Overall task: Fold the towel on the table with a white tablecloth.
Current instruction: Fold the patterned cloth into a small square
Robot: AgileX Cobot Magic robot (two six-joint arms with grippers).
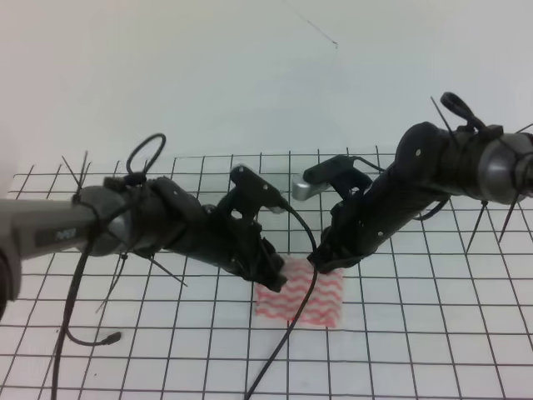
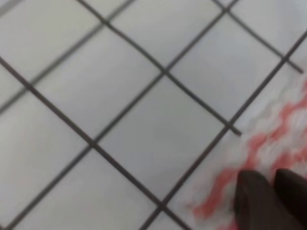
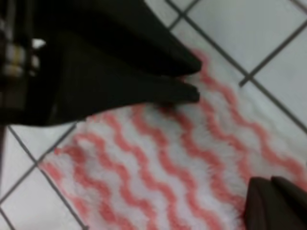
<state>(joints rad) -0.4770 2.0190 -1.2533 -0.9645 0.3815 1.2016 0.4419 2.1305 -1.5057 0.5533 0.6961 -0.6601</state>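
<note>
Both of your grippers are down on the far edge of the towel [image 1: 301,300], one at each far corner.

The towel lies flat near the middle of the table with a white tablecloth [image 1: 433,333], well away from its near edge, with its pink-red wavy stripes facing up. Your left gripper [image 1: 268,268] sits at the towel's far left corner; in the left wrist view its two dark fingertips [image 2: 256,201] stand almost together over the striped cloth, but you cannot tell from there whether any fabric is pinched between them. Your right gripper [image 1: 326,260] sits at the far right corner; in the right wrist view its fingertips [image 3: 268,203] are likewise nearly closed on the towel's surface, the grip itself hidden, and the left gripper's fingers show across the cloth.
</note>
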